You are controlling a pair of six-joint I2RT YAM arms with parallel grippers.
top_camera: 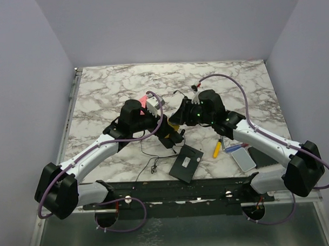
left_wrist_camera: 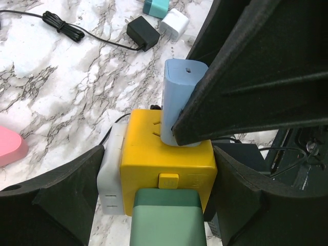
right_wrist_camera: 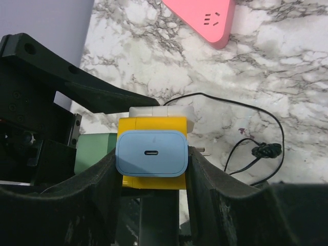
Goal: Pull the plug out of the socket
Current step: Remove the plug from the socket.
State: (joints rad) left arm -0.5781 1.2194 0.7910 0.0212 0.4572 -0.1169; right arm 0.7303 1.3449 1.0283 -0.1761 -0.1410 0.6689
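Note:
A yellow cube socket (left_wrist_camera: pixel 154 156) sits between my two grippers, well above the marble table. A light blue plug (left_wrist_camera: pixel 179 89) stands in its top face, a green plug (left_wrist_camera: pixel 166 220) in its near face and a white plug (left_wrist_camera: pixel 110 177) on its left side. My left gripper (left_wrist_camera: pixel 159 189) is shut across the socket, one finger on the white plug and the other on the yellow side. My right gripper (right_wrist_camera: pixel 152 156) is shut on the light blue plug (right_wrist_camera: pixel 151 152), its fingers pressed to both sides. In the top view the two grippers meet at the socket (top_camera: pixel 174 126).
A pink power strip (right_wrist_camera: pixel 205 18) lies beyond the socket. A black adapter (left_wrist_camera: pixel 143 32) with its cable, a white adapter (left_wrist_camera: pixel 174 23) and a teal one (left_wrist_camera: pixel 156 6) lie further off. Near the arms' bases are a black box (top_camera: pixel 186 162), a yellow tool (top_camera: pixel 216 149) and a grey device (top_camera: pixel 244 159).

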